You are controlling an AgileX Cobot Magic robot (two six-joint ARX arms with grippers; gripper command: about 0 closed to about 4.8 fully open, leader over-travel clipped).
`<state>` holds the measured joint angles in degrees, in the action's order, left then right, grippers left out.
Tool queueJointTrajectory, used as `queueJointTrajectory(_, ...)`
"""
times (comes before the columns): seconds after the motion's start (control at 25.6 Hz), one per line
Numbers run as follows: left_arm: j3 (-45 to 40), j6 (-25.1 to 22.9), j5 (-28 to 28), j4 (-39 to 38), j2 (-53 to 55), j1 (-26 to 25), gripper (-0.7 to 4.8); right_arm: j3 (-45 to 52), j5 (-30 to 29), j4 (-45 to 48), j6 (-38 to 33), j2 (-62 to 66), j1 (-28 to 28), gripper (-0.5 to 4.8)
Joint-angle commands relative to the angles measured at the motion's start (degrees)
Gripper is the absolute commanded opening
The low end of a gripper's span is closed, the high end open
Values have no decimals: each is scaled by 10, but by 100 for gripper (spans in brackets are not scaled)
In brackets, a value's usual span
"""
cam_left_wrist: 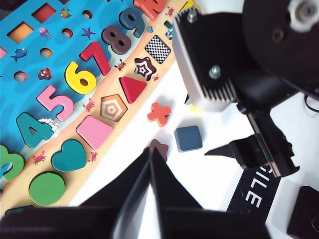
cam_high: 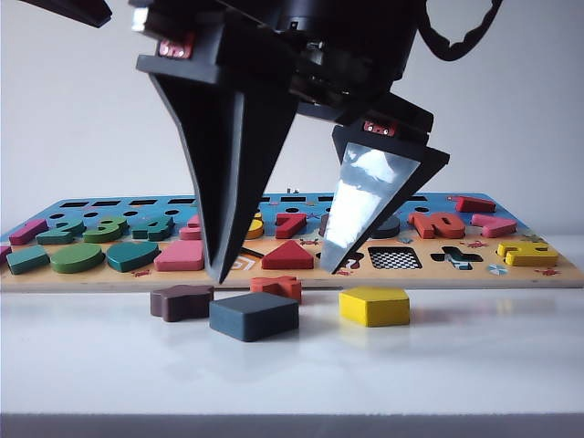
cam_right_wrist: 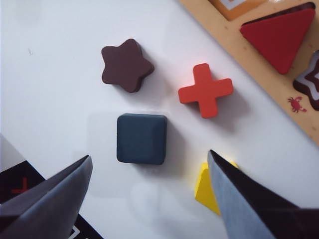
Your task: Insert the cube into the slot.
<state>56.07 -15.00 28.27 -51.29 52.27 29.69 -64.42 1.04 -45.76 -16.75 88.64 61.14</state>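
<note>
The cube [cam_high: 254, 315] [cam_left_wrist: 188, 138] [cam_right_wrist: 141, 138] is a flat dark slate-blue square block lying on the white table in front of the puzzle board [cam_high: 557, 276]. The slot [cam_high: 394, 258] [cam_left_wrist: 157, 49] is the board's square cut-out with a checkered floor, and it is empty. My right gripper [cam_high: 275, 274] [cam_right_wrist: 149, 154] hangs open and wide just above the cube, its fingertips [cam_right_wrist: 79, 172] to either side and short of it, touching nothing. My left gripper [cam_left_wrist: 150, 152] is shut and empty, its tips high up and off to the left, away from the cube.
Loose on the table beside the cube lie a brown star block [cam_high: 181, 301] [cam_right_wrist: 126, 64], a red cross [cam_high: 276, 286] [cam_right_wrist: 205, 89] and a yellow pentagon block [cam_high: 374, 306] [cam_right_wrist: 205, 188]. The pentagon sits close under one right finger. The board holds several coloured numbers and shapes.
</note>
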Motion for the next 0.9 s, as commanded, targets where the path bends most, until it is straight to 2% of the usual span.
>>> queueJointTrajectory(0.04,2,0,2,3,0,1,17,-4,7,14,-4,4,7,420)
queueJointTrajectory(0.74,2,0,2,2,0,1,17,-4,20,29,-15,30,12,407)
queueJointTrajectory(0.9,2,0,2,3,0,1,17,-4,21,33,-14,35,12,391)
